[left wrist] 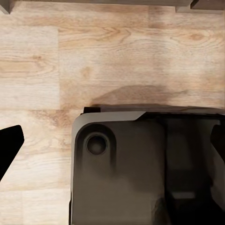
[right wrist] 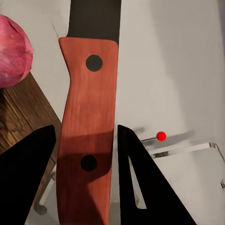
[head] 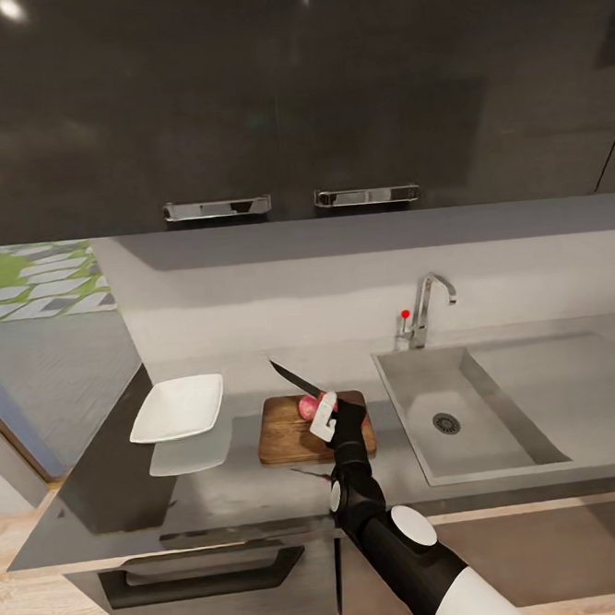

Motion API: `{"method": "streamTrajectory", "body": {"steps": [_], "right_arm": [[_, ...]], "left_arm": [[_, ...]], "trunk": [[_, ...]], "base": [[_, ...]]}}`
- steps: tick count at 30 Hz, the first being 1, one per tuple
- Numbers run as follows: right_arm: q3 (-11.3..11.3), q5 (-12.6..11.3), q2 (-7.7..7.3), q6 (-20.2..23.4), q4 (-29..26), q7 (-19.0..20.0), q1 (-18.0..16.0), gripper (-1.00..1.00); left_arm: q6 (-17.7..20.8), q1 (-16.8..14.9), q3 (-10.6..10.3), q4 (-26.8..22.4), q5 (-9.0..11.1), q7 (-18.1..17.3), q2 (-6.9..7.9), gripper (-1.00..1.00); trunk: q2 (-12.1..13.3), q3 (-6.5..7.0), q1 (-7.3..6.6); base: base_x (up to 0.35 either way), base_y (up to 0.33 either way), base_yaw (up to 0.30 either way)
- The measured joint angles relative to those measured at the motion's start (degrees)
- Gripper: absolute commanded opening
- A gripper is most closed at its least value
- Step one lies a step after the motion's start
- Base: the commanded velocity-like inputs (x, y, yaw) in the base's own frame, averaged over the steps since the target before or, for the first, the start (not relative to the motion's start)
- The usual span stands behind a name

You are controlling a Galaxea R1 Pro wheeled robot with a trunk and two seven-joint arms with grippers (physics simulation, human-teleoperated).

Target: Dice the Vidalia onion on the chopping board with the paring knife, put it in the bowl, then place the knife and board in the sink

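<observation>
Head view puts the Vidalia onion whole on the chopping board, out of the sink. The right gripper clamps the paring knife by its handle (blade above it); dicing, the bowl and sink drop-offs remain.

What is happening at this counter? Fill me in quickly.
The robot's right gripper is shut on the paring knife, holding it over the chopping board with the dark blade pointing up and away towards the wall. The Vidalia onion sits whole on the board, right by the gripper, so dicing has not begun. The white bowl waits on the countertop to the board's left, and the sink lies to its right. The left wrist camera looks down at wooden floor.
</observation>
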Motion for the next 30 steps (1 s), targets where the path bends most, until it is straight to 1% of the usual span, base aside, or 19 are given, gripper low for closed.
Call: {"method": "streamTrajectory", "body": {"steps": [9,13,22,30], "right_arm": [[0.01,0.00,0.00,0.04,0.02,0.06,0.00,-1.00],[-0.07,-0.02,0.00,0.04,1.34,0.07,0.00,-1.00],[-0.22,0.09,0.00,0.05,1.67,0.00,0.00,-1.00],[-1.72,0.09,0.00,0.05,1.65,0.00,0.00,-1.00]], "left_arm": [[-0.01,-0.01,0.00,0.00,0.00,0.00,0.00,1.00],[0.01,0.01,0.00,0.00,0.00,0.00,0.00,1.00],[-0.01,0.01,0.00,0.00,0.00,0.00,0.00,1.00],[0.00,0.01,0.00,0.00,0.00,0.00,0.00,1.00]], "trunk": [[0.00,0.00,0.00],[0.00,0.00,0.00],[0.00,0.00,0.00],[0.00,0.00,-0.01]], "base": [[0.000,0.000,0.000],[0.000,0.000,0.000],[0.000,0.000,0.000],[0.039,0.000,0.000]]}}
